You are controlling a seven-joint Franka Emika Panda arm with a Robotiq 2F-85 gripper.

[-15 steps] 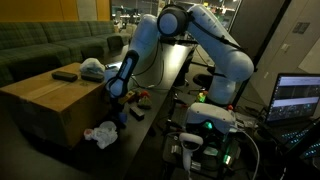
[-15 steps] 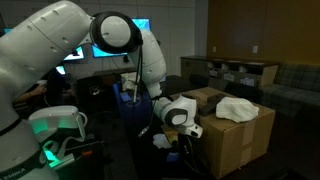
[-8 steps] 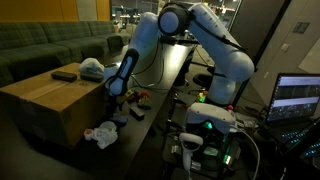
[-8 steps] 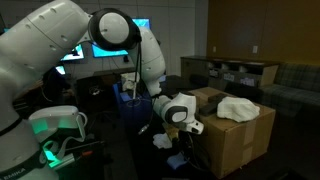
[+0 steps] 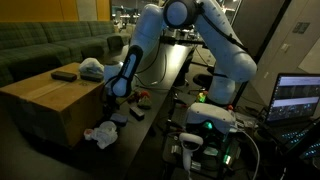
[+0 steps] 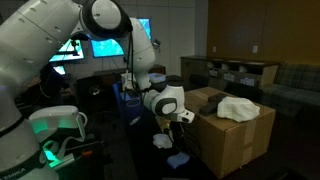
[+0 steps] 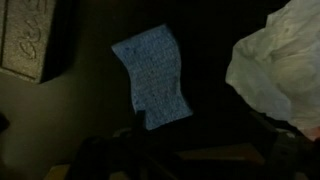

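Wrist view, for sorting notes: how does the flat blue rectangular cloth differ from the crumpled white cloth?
The blue rectangular cloth lies spread flat; the white crumpled cloth is bunched. The blue cloth shows whole, mid-frame; the white cloth is cut by the right edge. Both lie on the dark tabletop.

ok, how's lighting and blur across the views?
Wrist view: very dark and soft, only the blue cloth and white cloth stand out. Both exterior views: dim room; in an exterior view the laptop screen glares, in an exterior view the monitors and green base light blow out.
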